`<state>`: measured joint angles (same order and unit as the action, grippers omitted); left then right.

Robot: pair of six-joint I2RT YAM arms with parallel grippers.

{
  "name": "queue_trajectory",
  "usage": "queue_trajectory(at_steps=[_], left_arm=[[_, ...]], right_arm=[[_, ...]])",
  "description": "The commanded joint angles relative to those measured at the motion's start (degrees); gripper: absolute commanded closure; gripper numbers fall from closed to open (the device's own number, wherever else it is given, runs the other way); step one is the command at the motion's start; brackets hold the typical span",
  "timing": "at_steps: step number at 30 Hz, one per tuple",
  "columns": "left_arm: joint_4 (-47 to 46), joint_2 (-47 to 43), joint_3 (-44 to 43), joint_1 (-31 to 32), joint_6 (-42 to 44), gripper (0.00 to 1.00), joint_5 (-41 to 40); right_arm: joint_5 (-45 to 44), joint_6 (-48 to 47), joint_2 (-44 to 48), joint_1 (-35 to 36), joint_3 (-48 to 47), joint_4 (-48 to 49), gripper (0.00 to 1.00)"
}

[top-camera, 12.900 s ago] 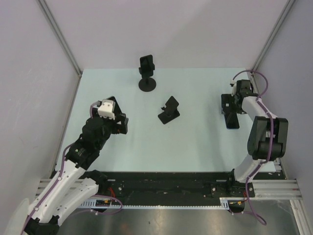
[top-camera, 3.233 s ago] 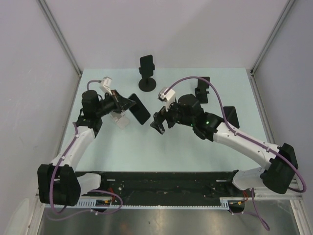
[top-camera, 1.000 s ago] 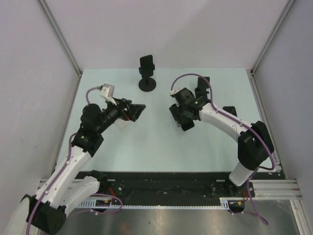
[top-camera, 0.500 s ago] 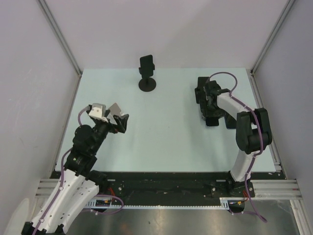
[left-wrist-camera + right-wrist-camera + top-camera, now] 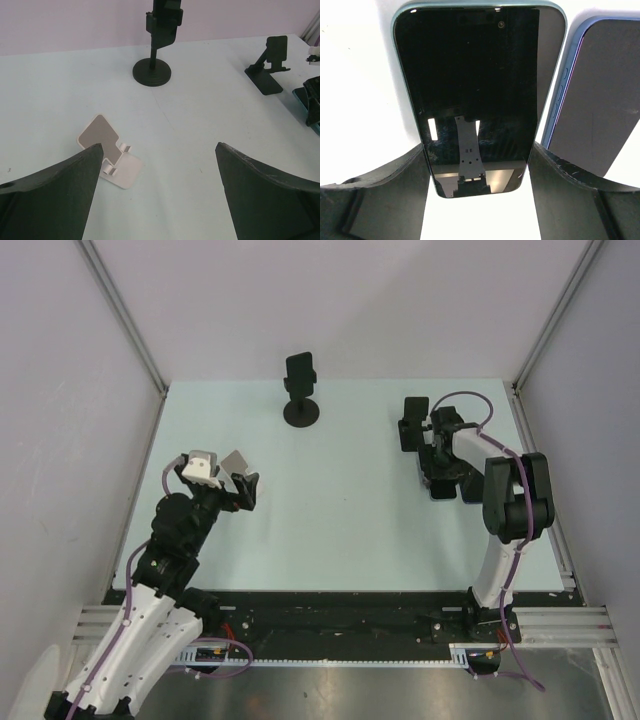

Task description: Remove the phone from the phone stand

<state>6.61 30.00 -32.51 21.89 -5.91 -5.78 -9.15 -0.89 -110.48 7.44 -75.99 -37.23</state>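
Note:
A dark phone with a teal rim [image 5: 477, 95] lies flat on the table at the right, beside a blue-edged phone [image 5: 600, 95]. My right gripper [image 5: 477, 150] has a finger against each long side of the teal phone. In the top view this gripper [image 5: 437, 472] is over that phone [image 5: 441, 491]. An empty black folding stand [image 5: 412, 424] stands just behind it. My left gripper [image 5: 159, 165] is open and empty, with an empty white stand [image 5: 107, 155] on the table just ahead to its left. It also shows in the top view [image 5: 240, 490].
A black pole stand on a round base [image 5: 301, 390] stands at the back middle, with a dark holder or phone on top. It shows in the left wrist view [image 5: 152, 70], as does the black folding stand [image 5: 270, 65]. Walls close the table on three sides.
The right arm carried the teal phone from mid-table to the right side and set it beside the blue phone. The left arm handed the teal phone to the right arm; its gripper is now empty.

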Motion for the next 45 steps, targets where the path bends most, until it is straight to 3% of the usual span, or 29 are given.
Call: queue_trajectory(at_steps=[1, 8, 15, 19, 27, 33, 39, 45], left_arm=[[-1.2, 0.3, -0.1, -0.7, 0.8, 0.00, -0.2], [-1.2, 0.4, -0.1, -1.1, 0.7, 0.00, -0.2], [-1.2, 0.1, -0.1, -1.1, 0.6, 0.00, -0.1], [-1.2, -0.1, -0.1, -1.1, 0.7, 0.00, -0.1], [-1.2, -0.8, -0.1, -1.1, 0.8, 0.00, 0.2], [-1.2, -1.1, -0.1, -1.1, 0.6, 0.00, 0.4], [-1.2, -1.3, 0.0, -1.1, 0.6, 0.00, 0.6], [-1.2, -1.3, 0.0, -1.1, 0.6, 0.00, 0.5]], right_arm=[[-0.9, -1.7, -2.5, -1.3, -1.3, 0.5, 0.61], [-1.0, -1.6, -1.4, -1.2, -1.0, -1.3, 0.49], [-2.0, -1.2, 0.2, -1.6, 0.4, -2.4, 0.48], [-2.9, -1.2, 0.9, -1.7, 0.6, -2.8, 0.39], [-2.2, -1.8, 1.6, -2.1, 1.0, -2.6, 0.29], [-0.2, -3.3, 1.6, -1.7, 1.6, -1.7, 0.28], [0.7, -3.7, 1.0, -0.9, 1.9, -2.1, 0.20], [-0.6, -3.3, 0.3, -0.5, 2.0, -2.1, 0.20]])
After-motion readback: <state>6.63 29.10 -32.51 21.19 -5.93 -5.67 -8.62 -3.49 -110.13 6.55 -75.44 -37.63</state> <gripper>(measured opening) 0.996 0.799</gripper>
